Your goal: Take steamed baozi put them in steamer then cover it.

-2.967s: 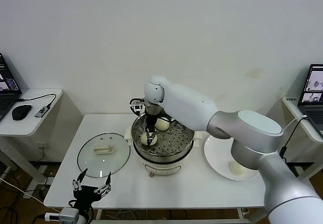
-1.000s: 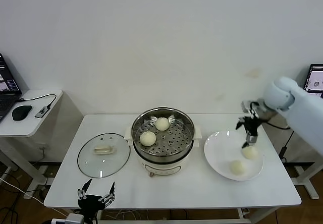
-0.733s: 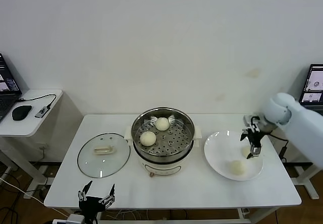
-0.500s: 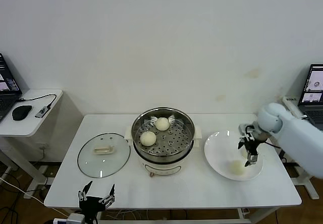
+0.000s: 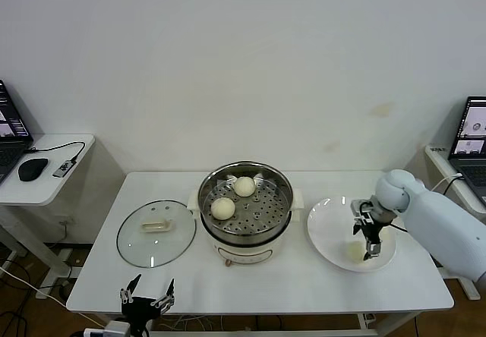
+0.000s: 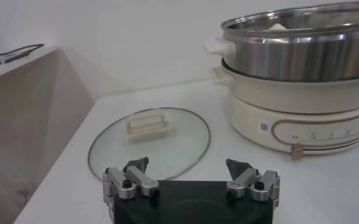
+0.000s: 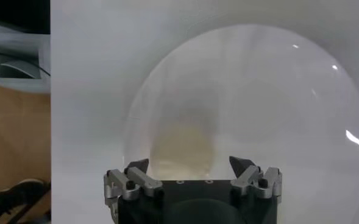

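On the right side of the table: the right gripper hangs low over the white plate, its fingers spread wide with nothing between them.
Under that gripper: one steamed baozi lies on the plate, showing in the right wrist view between and just beyond the open fingertips, not yet touched as far as can be told.
Second plate bun: no other bun shows on the plate; the arm covers part of it, so I cannot tell.
Steamer: the steamer stands mid-table with its cover off; two buns rest on the perforated tray, one toward the back and one nearer the left front.
Cover: the cover lies flat on the table just left of the steamer, handle up, apart from it.
Left gripper: the left gripper waits low at the table's front edge, fingers spread and empty, facing the cover and the steamer.
Step in hand: judged as the pick of the next bun from the plate.
Next move calls for: lowering a little so the fingers straddle the bun's widest part, then closing gently, since soft dough would dent or slip under a hard pinch.
Left to do: carrying that bun to a free spot on the tray, then covering.
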### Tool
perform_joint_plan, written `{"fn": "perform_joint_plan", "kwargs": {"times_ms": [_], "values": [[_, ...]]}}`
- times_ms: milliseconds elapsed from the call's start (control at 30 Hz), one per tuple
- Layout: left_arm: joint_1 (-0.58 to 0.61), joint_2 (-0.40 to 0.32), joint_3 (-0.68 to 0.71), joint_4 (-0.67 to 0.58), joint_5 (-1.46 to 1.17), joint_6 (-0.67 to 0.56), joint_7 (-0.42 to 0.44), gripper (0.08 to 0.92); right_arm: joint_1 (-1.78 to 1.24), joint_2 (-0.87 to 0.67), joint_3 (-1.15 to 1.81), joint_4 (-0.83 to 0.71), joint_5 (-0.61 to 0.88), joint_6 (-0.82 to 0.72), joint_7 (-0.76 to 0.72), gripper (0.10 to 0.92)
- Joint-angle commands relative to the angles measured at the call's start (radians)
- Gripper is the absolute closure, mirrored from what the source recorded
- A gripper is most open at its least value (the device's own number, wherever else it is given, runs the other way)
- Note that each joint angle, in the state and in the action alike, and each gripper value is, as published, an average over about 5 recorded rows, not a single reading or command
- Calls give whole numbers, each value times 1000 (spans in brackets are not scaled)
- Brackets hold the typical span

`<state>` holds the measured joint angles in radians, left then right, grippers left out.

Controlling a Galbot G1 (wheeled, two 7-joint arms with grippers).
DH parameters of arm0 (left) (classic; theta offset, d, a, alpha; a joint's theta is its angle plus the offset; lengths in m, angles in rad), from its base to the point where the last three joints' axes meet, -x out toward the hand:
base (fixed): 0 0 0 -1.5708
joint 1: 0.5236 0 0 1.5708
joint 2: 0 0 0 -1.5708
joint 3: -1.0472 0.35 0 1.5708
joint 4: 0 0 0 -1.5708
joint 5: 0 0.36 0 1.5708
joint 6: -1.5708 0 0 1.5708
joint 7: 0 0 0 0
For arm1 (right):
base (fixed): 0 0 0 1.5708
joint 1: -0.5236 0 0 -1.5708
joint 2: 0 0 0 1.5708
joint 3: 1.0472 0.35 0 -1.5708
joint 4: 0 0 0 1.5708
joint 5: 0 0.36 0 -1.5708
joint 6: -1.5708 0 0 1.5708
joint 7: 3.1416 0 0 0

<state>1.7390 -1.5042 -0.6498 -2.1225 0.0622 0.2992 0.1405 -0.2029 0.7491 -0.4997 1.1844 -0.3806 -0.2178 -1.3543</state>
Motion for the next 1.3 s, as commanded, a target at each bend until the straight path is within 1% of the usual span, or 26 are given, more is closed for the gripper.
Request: {"fn": "perform_joint_plan", "kwargs": {"times_ms": [33,767,833,967,1067,1200,1300], "values": [[-1,0,2,9,0,0,0,177,-16,20,10,-28,-26,8,10,203],[-20,-1,1,34,-3,0,0,177,-15,35,9,-58,-6,8,18,205],[-25,-1,0,38,-4,0,0,177,-14,34,9,-57,-3,8,17,232],[-30,-1,1,42,-4,1,1,177,-12,33,9,-58,1,5,11,352],[-30,-1,2,42,-4,1,1,177,-10,30,11,-57,10,1,6,417],[-29,-1,2,42,-4,0,1,177,5,16,12,-45,25,-4,1,457],[-34,-1,4,44,-6,0,0,177,33,-6,2,-24,47,-10,-2,462]]}}
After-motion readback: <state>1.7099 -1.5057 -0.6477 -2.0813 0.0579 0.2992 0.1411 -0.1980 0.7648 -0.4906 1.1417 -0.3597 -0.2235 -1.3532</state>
